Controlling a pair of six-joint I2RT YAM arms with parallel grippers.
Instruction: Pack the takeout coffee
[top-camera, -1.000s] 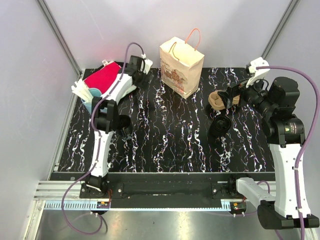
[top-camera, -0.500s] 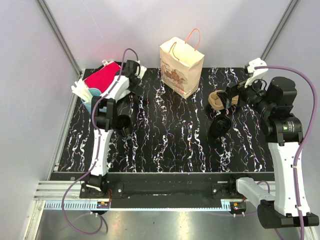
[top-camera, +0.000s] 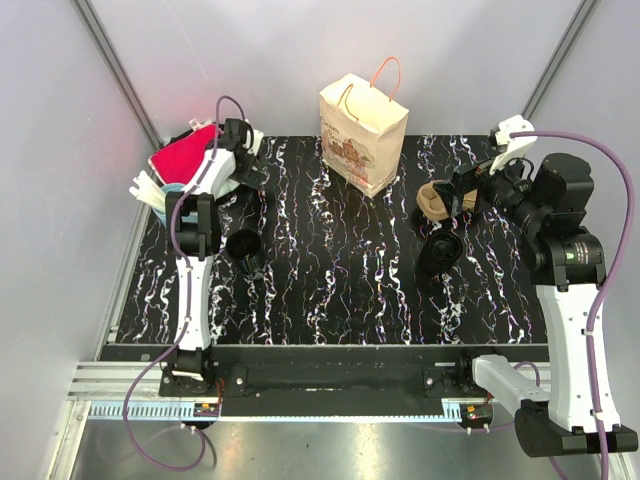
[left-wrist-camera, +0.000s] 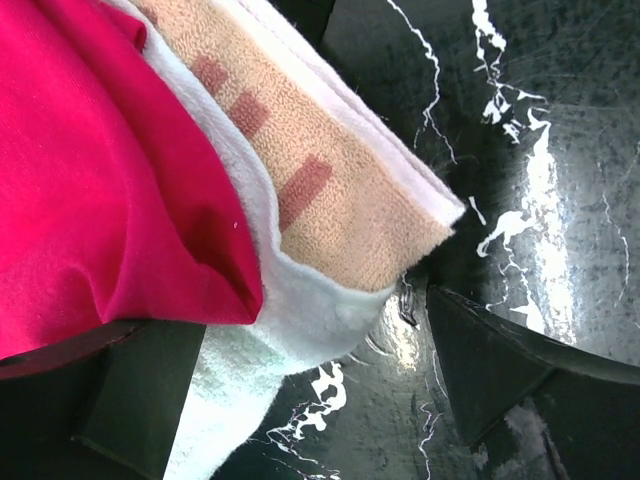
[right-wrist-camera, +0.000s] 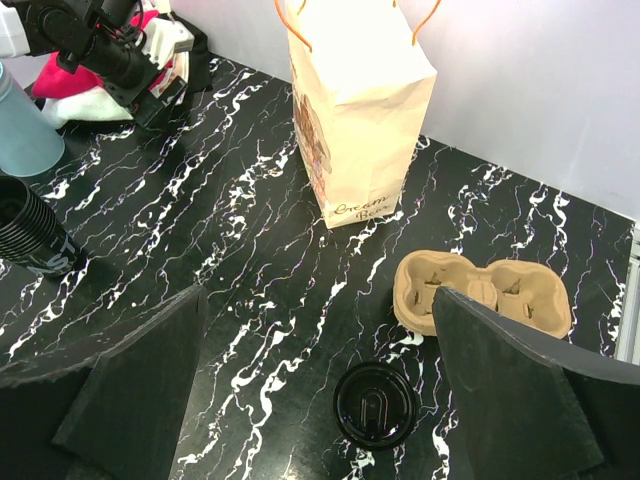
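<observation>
1. From above, the paper bag (top-camera: 362, 130) stands upright at the back of the table, handles up and mouth open. To its right lies the cup carrier (top-camera: 437, 200), and nearer than that what looks like a lidded black cup (top-camera: 440, 250). To the bag's left and nearer stands a stack of black cups (top-camera: 245, 247). Far left of the bag is a pile of folded cloths (top-camera: 185, 160). The left gripper (top-camera: 243, 160) hangs by those cloths. The right gripper (top-camera: 462, 190) hovers over the carrier's right end.

2. Through the left wrist camera, the left gripper (left-wrist-camera: 310, 320) is spread wide and grasps nothing. A corner of the red cloth (left-wrist-camera: 90, 170), the tan striped towel (left-wrist-camera: 300, 160) and the white cloth (left-wrist-camera: 290, 310) sits between its fingers, well left of the bag and away from the coffee things.

3. Through the right wrist camera, the right gripper (right-wrist-camera: 318, 295) is also released and empty. It looks down on the bag (right-wrist-camera: 355, 110), the carrier (right-wrist-camera: 480, 292) to the bag's right and the lidded cup (right-wrist-camera: 376, 403) nearer.

4. I judge the packing barely begun, since the carrier wells are empty and nothing appears to be in the bag. The next move likely calls for the right gripper to descend squarely on the cup carrier and close on it. The left arm likely stays at the cloths.
</observation>
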